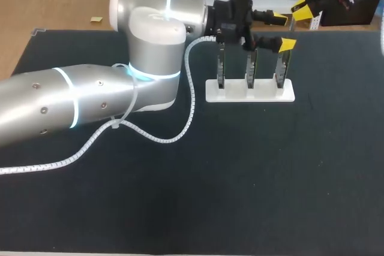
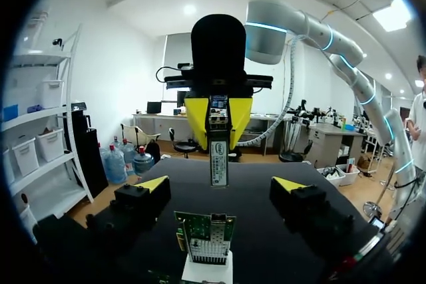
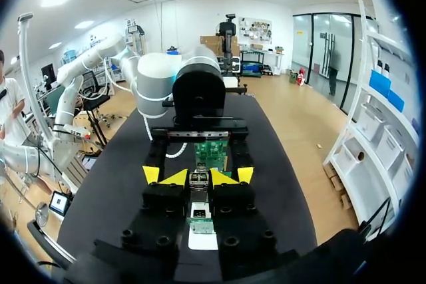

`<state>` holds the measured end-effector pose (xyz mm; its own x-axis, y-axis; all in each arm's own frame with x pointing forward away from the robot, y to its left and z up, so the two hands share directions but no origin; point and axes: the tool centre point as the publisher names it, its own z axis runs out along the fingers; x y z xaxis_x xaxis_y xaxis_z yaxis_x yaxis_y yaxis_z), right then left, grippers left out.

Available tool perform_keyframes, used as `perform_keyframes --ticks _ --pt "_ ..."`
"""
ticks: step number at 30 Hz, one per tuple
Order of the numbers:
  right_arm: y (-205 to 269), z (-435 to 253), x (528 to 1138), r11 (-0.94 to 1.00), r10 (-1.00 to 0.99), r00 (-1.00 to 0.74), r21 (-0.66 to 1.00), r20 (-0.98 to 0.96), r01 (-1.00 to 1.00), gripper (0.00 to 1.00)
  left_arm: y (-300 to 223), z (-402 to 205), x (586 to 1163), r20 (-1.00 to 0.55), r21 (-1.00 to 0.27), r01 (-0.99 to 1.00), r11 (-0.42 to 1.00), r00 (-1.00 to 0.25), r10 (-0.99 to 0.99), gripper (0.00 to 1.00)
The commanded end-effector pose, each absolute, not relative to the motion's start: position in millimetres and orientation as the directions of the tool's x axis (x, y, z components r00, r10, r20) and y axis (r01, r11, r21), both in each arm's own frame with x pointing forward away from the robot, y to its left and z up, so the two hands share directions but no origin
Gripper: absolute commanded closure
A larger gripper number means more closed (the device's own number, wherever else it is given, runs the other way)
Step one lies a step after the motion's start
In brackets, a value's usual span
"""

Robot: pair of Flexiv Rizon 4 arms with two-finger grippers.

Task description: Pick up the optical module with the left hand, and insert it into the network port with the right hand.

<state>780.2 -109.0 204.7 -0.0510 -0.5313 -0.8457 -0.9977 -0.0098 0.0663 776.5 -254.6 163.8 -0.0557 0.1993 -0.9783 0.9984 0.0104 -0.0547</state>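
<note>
Optical module [image 2: 218, 156] tight in right claw [image 2: 218, 115], ahead of wide-open left claw [image 2: 221, 183].

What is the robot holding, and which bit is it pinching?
The right gripper pinches the slim silver optical module by one end; the other end pokes out free. The left gripper holds nothing.

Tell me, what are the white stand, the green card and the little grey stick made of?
White stand: likely matte plastic, plain and dull. Green card: circuit board, probably fibreglass with a green coat and small metal parts on it. Optical module, your grey stick: seemingly a metal shell with a paper-like label; too small to be sure.
</note>
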Motion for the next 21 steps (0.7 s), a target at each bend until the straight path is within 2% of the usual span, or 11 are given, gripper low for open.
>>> perform_keyframes --ticks 1,7,21 --pt "-109 205 778 -0.006 -0.532 -0.05 0.062 -0.845 -0.998 1.0 -246 165 769 -0.971 -0.059 0.998 0.017 -0.061 0.233 0.0" --pt "-110 204 779 -0.006 -0.53 -0.05 0.063 -0.846 -0.998 1.0 -243 163 768 -0.934 -0.043 0.998 0.033 -0.052 0.355 0.0" --pt "-111 203 779 -0.003 -0.53 -0.052 0.063 -0.847 -0.998 1.0 -238 152 768 -0.889 -0.07 0.997 0.03 -0.076 0.452 0.0"
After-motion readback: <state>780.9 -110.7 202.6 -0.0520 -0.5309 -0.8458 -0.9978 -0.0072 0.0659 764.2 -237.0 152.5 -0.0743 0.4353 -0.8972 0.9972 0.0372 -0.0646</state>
